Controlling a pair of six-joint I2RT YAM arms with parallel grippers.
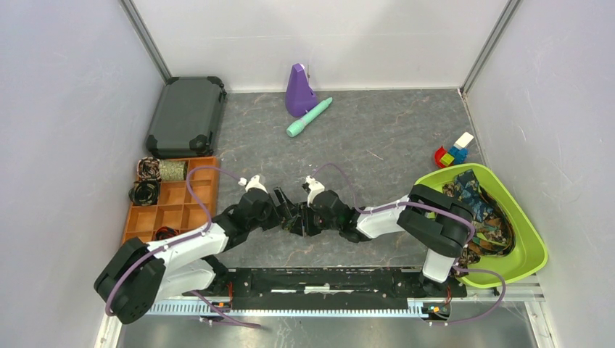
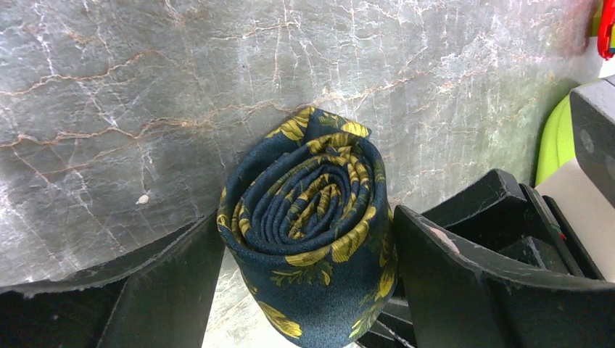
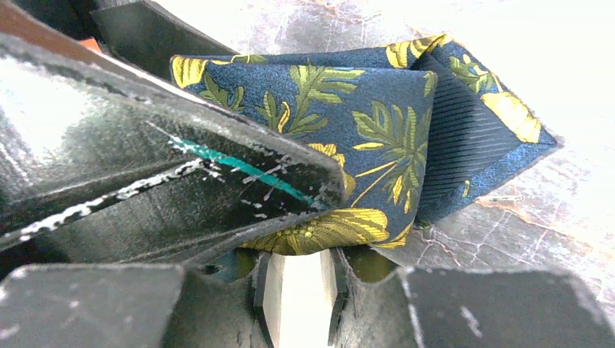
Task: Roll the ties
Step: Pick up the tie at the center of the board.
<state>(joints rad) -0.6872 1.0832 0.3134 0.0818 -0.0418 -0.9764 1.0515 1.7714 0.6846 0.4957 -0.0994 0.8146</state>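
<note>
The rolled tie (image 2: 312,217) stands on end on the grey bench (image 1: 377,138), low in the middle of the overhead view where my two arms meet. The left hand (image 1: 289,216) is spread wide, a finger on either side of the coil; a sliver of bench shows beside the finger at lower left of its wrist view, so I judge it is flanking, not clamping. The right hand (image 1: 310,217) is drawn in narrow and sits at the roll's edge with nothing between its fingers.

The step, as I read it, is securing a finished coil. To do it well I'd let the right hand alone carry the pinch, over the pointed outer end so the wrap can't spring, and draw the left hand straight back without brushing the outer layer.

The tie is dark navy with yellow-gold leaves and flowers, wound in a tight spiral, its ribbed tip lying against the outside. Rolled coils (image 1: 149,170) sit in the orange tray (image 1: 207,190) at left; loose ties (image 1: 479,210) fill the green bin (image 1: 533,254) at right.
</note>
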